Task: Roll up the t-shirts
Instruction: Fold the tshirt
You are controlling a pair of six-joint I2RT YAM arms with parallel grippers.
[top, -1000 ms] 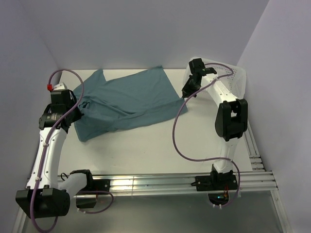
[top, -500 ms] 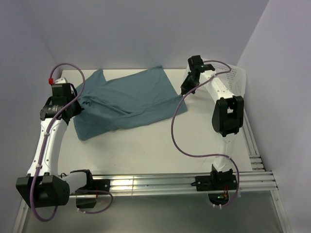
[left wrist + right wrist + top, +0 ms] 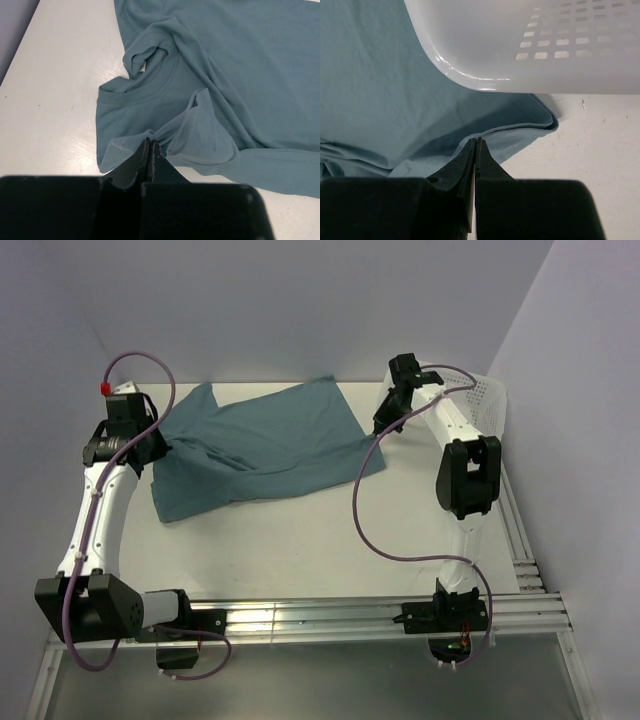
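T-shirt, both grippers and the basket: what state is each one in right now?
t-shirt, spread out but rumpled on the table, not yet rolled.
left gripper, shut on the t-shirt's cloth near the collar.
right gripper, shut on a fold at the t-shirt's edge.
basket, at the table's far right, inside not visible.

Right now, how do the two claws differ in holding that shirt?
The left gripper pinches the t-shirt near its collar; the right gripper pinches its folded edge by the white basket. Cloth by the left gripper is bunched; by the right gripper, smoother. Both are shut on it.
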